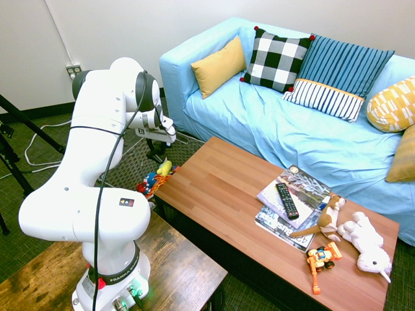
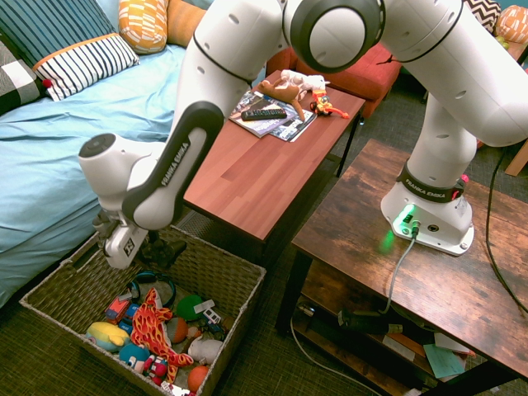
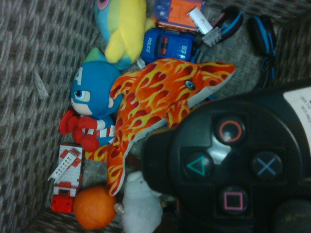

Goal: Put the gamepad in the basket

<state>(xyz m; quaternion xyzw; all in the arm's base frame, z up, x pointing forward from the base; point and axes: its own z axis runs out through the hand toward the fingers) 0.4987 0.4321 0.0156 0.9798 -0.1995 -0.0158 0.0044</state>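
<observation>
Gripper (image 2: 157, 252) clamped on small black hard-plastic gamepad (image 2: 162, 250) above grey-brown woven wicker basket (image 2: 235, 276); judged light, rigid, slick, best held mid-body.

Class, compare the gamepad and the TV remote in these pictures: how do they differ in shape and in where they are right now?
Shape: the gamepad is broad and rounded, while the remote is long and slim.
Place: the gamepad hangs in the gripper over the basket of toys, while the remote lies flat on magazines on the wooden table.
Both are black with buttons.
</observation>
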